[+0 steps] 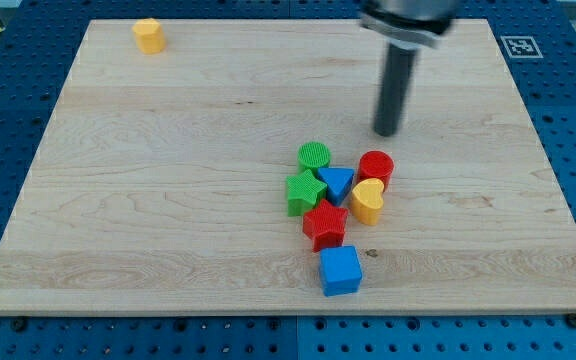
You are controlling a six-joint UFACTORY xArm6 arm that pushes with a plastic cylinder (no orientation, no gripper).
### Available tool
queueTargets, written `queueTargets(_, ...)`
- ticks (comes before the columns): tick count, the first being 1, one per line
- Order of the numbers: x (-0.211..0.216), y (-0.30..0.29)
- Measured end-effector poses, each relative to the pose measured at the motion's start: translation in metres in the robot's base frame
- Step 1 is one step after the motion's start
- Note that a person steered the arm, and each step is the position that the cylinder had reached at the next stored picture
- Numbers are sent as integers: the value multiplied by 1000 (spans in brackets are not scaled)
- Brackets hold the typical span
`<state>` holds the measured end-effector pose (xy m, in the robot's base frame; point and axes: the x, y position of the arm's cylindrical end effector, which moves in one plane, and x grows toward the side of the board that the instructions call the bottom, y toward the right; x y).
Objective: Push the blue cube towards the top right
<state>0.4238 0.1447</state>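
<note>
Nearest the view's bottom, the blue cube (341, 270) touches, seemingly, the red star (325, 223), which could be dragged along; my tip (386, 133), fingerless, is held low beside the cluster.

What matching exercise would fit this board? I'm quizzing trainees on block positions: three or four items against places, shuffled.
Items:
1. blue cube
2. yellow block
3. green cylinder
4. my tip

Places:
A. top-left corner of the board
B. top of the cluster
C. above and right of the cluster, touching no block
D. lowest, just below the red star

Pairs: 1-D, 2-A, 3-B, 4-C
</note>
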Motion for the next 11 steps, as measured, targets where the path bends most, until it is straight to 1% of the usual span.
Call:
queueTargets(1, 83, 37)
queueTargets(2, 160, 13)
queueTargets(3, 184, -33)
queueTargets(4, 184, -33)
queueTargets(7, 183, -103)
queueTargets(8, 181, -129)
queueTargets(10, 158, -182)
queueTargets(11, 156, -223)
